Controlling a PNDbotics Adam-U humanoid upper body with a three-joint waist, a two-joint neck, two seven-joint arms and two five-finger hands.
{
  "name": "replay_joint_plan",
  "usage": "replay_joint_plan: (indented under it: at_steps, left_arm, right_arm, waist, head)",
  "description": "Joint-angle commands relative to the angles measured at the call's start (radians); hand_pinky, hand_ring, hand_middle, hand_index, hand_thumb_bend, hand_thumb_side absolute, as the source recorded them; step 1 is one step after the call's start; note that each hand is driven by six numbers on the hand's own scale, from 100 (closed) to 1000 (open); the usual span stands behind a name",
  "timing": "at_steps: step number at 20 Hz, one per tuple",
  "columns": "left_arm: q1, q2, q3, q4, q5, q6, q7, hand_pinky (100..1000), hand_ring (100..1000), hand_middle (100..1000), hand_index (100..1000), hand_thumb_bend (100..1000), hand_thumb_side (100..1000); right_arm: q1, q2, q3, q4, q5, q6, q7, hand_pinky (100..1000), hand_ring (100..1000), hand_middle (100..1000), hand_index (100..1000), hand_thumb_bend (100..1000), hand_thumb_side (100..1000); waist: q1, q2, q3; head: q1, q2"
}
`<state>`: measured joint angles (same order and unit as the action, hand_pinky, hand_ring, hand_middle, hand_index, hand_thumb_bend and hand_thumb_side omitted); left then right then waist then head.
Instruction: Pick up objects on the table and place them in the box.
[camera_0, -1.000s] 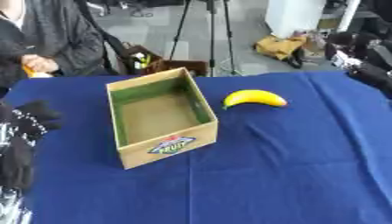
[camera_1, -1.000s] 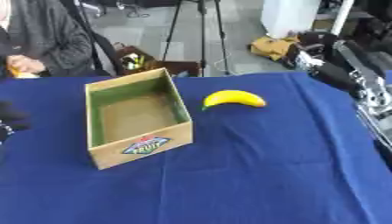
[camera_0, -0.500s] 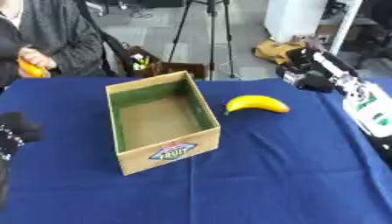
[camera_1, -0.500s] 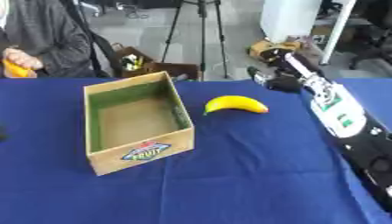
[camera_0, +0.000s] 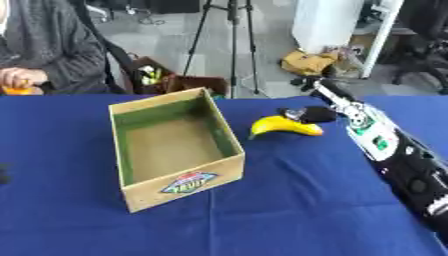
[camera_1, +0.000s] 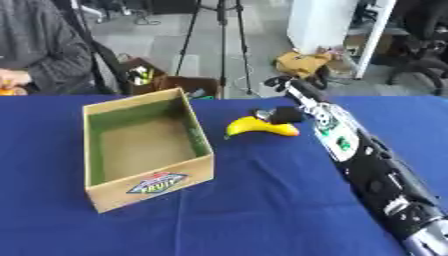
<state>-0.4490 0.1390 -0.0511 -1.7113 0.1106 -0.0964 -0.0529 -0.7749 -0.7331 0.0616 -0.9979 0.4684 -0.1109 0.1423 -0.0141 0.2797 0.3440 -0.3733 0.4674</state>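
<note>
Bench (camera_0: 289, 200): covered in a blue cloth, carrying two task items. Box (camera_0: 175, 150): open-topped cardboard box with a green-lined interior and a fruit label on its near face, standing upright on the left-centre of the bench, nothing visible inside it. Banana (camera_0: 284, 126): yellow, lying on the cloth just right of the box's far corner, apart from the box, curved with its ends pointing down toward the bench. Right hand (camera_1: 278, 115): black, at the end of the robot's right arm (camera_0: 385, 145), which enters from the lower right and stretches diagonally up and left across the bench; the hand sits at the banana's right end, touching or just above it, and whether its fingers are curled round the fruit or held straight cannot be told. Left hand: a dark sliver shows at the left edge of the left eye view, too little to judge its fingers. Tripod (camera_0: 229, 45): standing on the floor beyond the bench's far edge, behind the box.
</note>
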Motion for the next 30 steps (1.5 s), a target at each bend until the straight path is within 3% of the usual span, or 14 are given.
replay_joint_plan:
  at_steps: [1,13,20,26,27,30]
  left_arm:
    - [-0.016,0.003,-0.004,-0.02,0.007,-0.001,-0.007,655,655,523,713,546,953]
    - [-0.022,-0.003,-0.006,-0.022,0.013,0.0,-0.011,655,657,523,712,546,954]
    - [-0.022,-0.004,-0.005,-0.024,0.012,-0.001,-0.01,655,658,523,712,547,954]
    - [-0.021,-0.003,-0.004,-0.023,0.01,-0.001,-0.008,655,658,523,712,547,954]
    - [-0.021,-0.003,-0.004,-0.022,0.01,-0.001,-0.008,655,659,523,712,547,954]
    - [-0.02,-0.003,-0.004,-0.022,0.01,-0.001,-0.008,655,659,524,712,547,954]
  right_arm:
    - [-0.021,-0.014,-0.007,0.007,0.018,-0.003,0.018,758,778,806,876,452,487]
    - [-0.026,0.034,0.013,0.036,0.048,-0.023,0.064,733,719,756,848,450,451]
    - [-0.026,0.043,0.025,0.03,0.118,-0.038,0.09,719,692,735,826,462,423]
    - [-0.023,0.045,0.022,0.03,0.181,-0.038,0.087,602,568,643,756,391,366]
    - [-0.022,0.044,0.021,0.031,0.186,-0.037,0.083,545,514,605,722,355,357]
    - [-0.021,0.044,0.017,0.031,0.191,-0.034,0.067,522,494,589,705,321,361]
  waist:
    - [0.004,-0.013,0.003]
    - [0.005,0.004,0.013]
    - [-0.001,0.005,0.007]
    - [-0.003,0.004,0.001]
    - [-0.003,0.004,0.0]
    - [-0.002,0.003,-0.004]
  head:
    - [-0.011,-0.015]
    - [-0.027,-0.013]
    - [-0.027,-0.015]
    - [-0.027,-0.018]
    - [-0.028,-0.018]
    - [-0.029,-0.019]
